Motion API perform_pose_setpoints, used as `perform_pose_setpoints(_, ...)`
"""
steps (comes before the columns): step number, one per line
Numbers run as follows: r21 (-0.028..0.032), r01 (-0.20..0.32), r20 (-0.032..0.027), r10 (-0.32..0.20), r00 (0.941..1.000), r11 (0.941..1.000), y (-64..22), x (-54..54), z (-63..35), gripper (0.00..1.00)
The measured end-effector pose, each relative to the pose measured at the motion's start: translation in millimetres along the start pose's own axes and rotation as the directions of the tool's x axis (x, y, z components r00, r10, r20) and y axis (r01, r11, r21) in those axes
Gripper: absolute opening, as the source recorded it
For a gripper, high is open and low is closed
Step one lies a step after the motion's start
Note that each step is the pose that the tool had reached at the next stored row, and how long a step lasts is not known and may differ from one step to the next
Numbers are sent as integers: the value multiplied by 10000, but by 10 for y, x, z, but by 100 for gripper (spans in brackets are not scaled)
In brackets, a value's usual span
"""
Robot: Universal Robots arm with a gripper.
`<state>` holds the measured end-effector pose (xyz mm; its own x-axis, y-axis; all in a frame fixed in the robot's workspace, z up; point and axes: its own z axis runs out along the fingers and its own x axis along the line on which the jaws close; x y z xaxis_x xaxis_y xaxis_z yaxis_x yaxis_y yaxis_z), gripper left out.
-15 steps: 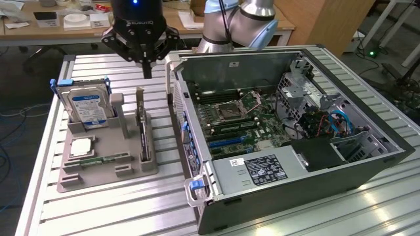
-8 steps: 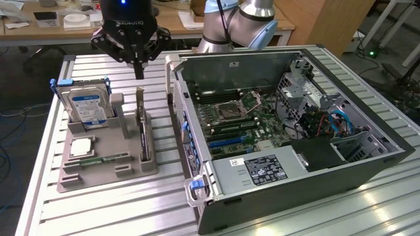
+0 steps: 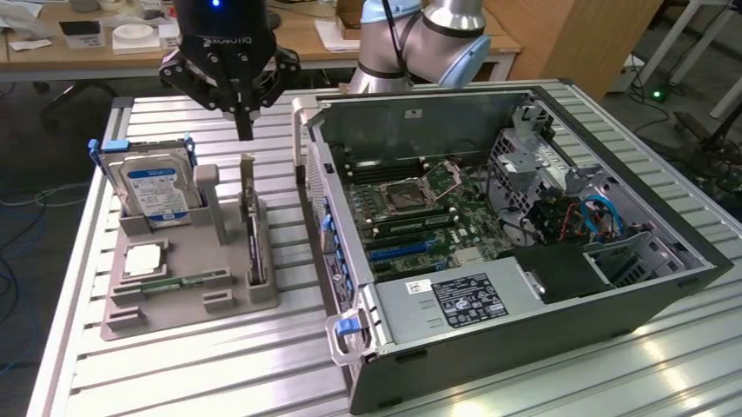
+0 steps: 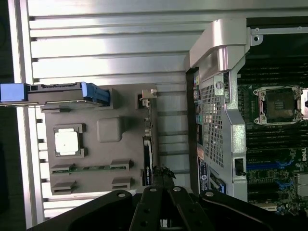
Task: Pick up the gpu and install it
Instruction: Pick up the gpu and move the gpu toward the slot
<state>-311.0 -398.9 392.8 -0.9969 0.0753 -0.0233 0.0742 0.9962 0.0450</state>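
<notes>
The gpu (image 3: 250, 228) is a thin dark card standing on edge in a slot of the grey holder (image 3: 174, 304), with its silvery bracket end sticking up. My gripper (image 3: 243, 130) hangs a short way above that bracket end, its fingers shut together with nothing between them and not touching the card. In the wrist view the gpu (image 4: 146, 150) appears edge-on, just beyond the closed fingertips of the gripper (image 4: 162, 172). The open computer case (image 3: 347, 217) lies to the exterior view's right of the holder, motherboard (image 3: 418, 217) exposed.
The holder also carries a silver hard drive (image 3: 155, 189) with a blue label, a square processor (image 3: 142, 259) and a green memory stick (image 3: 186, 282). The slatted metal table (image 3: 208, 365) ends close to the holder's left. A cluttered desk (image 3: 116, 39) stands behind.
</notes>
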Motion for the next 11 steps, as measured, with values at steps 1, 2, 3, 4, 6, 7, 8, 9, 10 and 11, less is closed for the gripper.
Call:
perform_pose_setpoints(1, 0, 1, 0, -1, 10000, 10000, 0, 0, 0, 11)
perform_pose_setpoints(2, 0, 0, 0, 0, 10000, 10000, 0, 0, 0, 11)
perform_pose_setpoints(3, 0, 1, 0, -1, 10000, 10000, 0, 0, 0, 11)
perform_pose_setpoints(4, 0, 0, 0, 0, 10000, 10000, 0, 0, 0, 11)
perform_pose_setpoints(6, 0, 0, 1, 0, 10000, 10000, 0, 0, 0, 11)
perform_pose_setpoints(7, 0, 1, 0, -1, 10000, 10000, 0, 0, 0, 17)
perform_pose_setpoints(8, 0, 1, 0, -1, 10000, 10000, 0, 0, 0, 17)
perform_pose_setpoints(9, 0, 0, 0, 0, 10000, 10000, 0, 0, 0, 24)
perform_pose_setpoints(10, 0, 0, 0, 0, 10000, 10000, 0, 0, 0, 29)
perform_pose_setpoints(11, 0, 1, 0, -1, 10000, 10000, 0, 0, 0, 35)
